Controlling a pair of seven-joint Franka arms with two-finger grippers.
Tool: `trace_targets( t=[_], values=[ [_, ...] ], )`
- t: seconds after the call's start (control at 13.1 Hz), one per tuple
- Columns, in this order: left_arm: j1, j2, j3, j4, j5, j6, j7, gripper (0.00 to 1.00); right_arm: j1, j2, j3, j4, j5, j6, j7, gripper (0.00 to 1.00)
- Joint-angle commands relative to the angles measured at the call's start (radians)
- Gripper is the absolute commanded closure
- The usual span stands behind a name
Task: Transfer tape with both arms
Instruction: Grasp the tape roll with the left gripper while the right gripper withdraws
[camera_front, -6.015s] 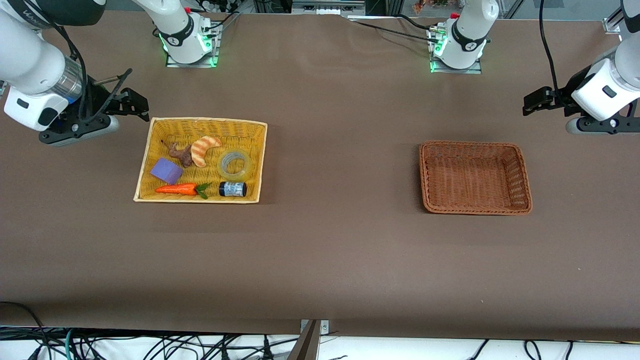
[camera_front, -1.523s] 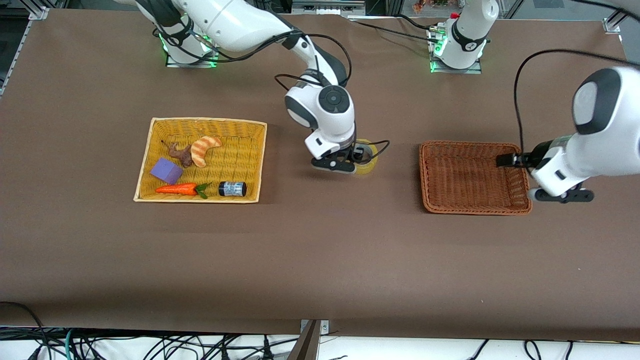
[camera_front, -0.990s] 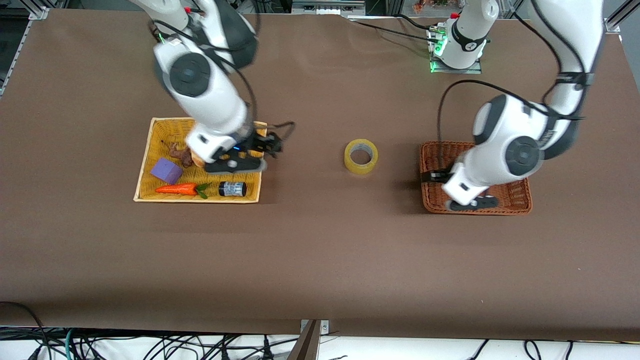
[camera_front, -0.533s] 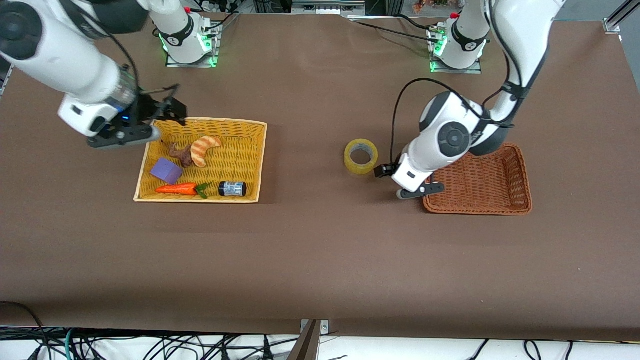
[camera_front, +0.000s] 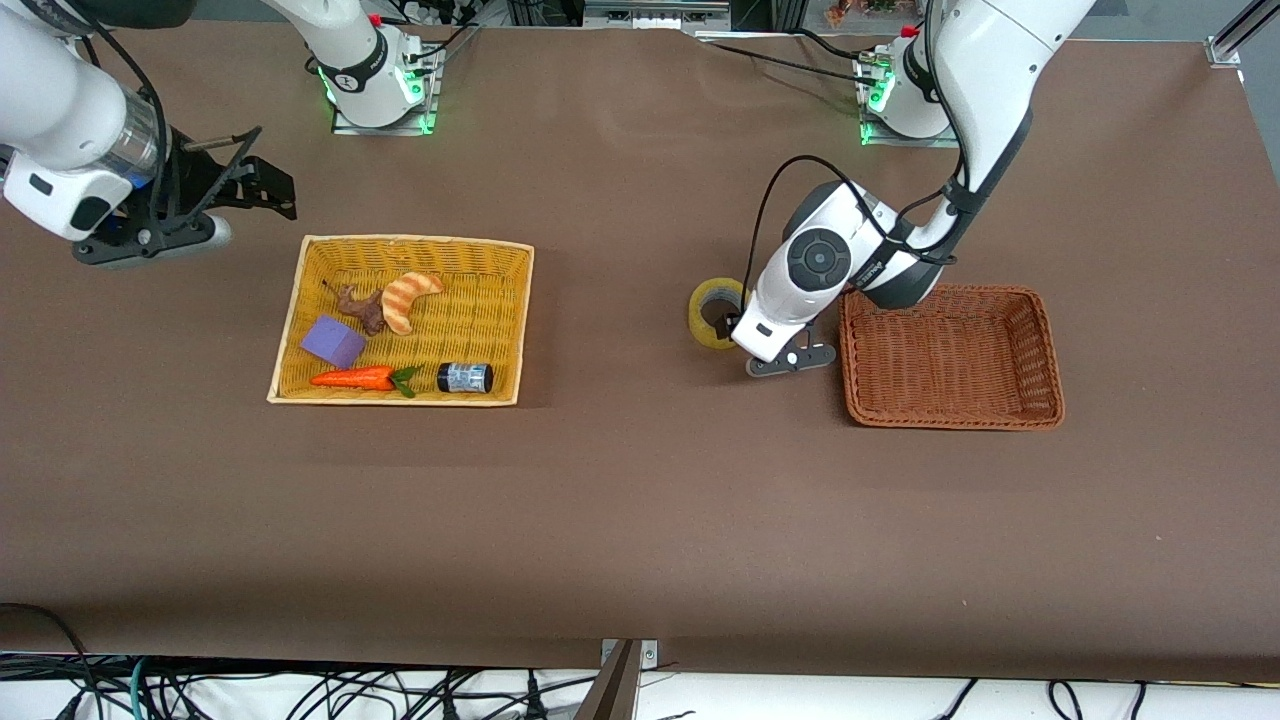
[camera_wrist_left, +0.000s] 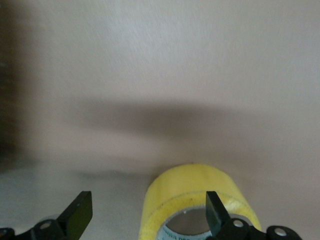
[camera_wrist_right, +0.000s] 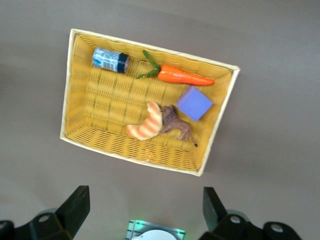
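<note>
The tape (camera_front: 697, 318), a yellowish ring, lies flat on the brown table between the two baskets, partly covered by my left hand. My left gripper (camera_front: 732, 325) hangs low over it, open. In the left wrist view the tape (camera_wrist_left: 195, 192) fills the space near one finger (camera_wrist_left: 215, 220), which stands over its hollow core. The other finger (camera_wrist_left: 80, 215) stands over bare table, so the left gripper (camera_wrist_left: 147, 217) holds nothing. My right gripper (camera_front: 272, 192) is open and empty in the air beside the yellow basket, at the right arm's end of the table. The right gripper (camera_wrist_right: 144, 210) looks down from well above.
The yellow basket (camera_front: 415, 240) holds a carrot (camera_front: 352, 378), a purple block (camera_front: 333, 341), a croissant (camera_front: 408, 298), a brown toy and a small dark jar (camera_front: 465, 378). An empty brown basket (camera_front: 940, 288) sits beside the left hand, toward the left arm's end.
My left arm swung from the brown basket's edge over to the tape. My right arm drew back from the yellow basket toward its end of the table. The tape went from the yellow basket to the table.
</note>
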Motion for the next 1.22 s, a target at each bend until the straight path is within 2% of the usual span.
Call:
trace_targets(
  t=[0.0, 0.23, 0.3, 0.46, 1.14],
  values=[
    [0.008, -0.029, -0.019, -0.103, 0.028, 0.104, -0.050, 0.00, -0.003, -0.050, 0.010, -0.037, -0.043, -0.003, -0.006, 0.00],
    [0.008, -0.029, -0.023, -0.172, 0.064, 0.184, -0.063, 0.00, -0.006, -0.037, 0.001, -0.023, -0.042, -0.015, -0.009, 0.00],
    [0.009, -0.027, -0.023, -0.181, 0.098, 0.200, -0.087, 0.04, -0.016, -0.017, 0.003, 0.011, -0.042, -0.024, -0.017, 0.00],
    [0.019, -0.035, -0.024, -0.181, 0.115, 0.194, -0.100, 0.01, -0.071, -0.017, 0.054, 0.020, -0.060, -0.018, -0.015, 0.00],
    [0.029, -0.087, -0.075, -0.190, 0.115, 0.123, -0.121, 0.00, -0.072, -0.009, 0.055, 0.036, -0.063, -0.018, -0.002, 0.00]
  ],
)
